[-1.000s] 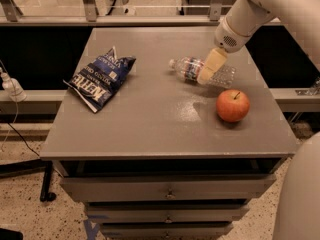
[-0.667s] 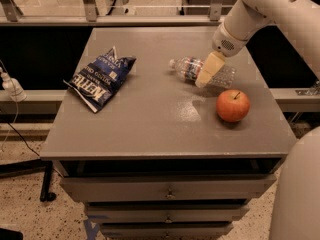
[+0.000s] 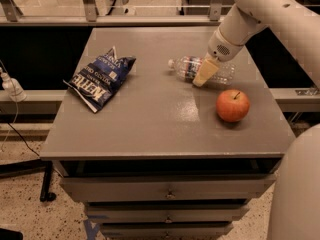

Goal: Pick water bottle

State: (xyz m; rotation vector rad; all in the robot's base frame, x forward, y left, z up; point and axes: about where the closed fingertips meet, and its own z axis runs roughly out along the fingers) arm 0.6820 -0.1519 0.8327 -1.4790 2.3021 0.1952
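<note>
Grey tabletop (image 3: 150,129) is filling the middle of the frame. Toward its upper right, the water bottle (image 3: 184,66) is lying on its side, cap pointing left. The gripper (image 3: 205,72) is hanging over the bottle's middle; whether it is grasping cannot be told. An apple (image 3: 233,105) is sitting lower right of the bottle.

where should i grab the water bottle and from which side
Take the water bottle around its ribbed middle, coming down from above. It lies on its side on the table with its cap pointing left, so the round body offers two opposite sides across its width. The tool is right at that spot. The apple sits apart, nearer the front.
</note>
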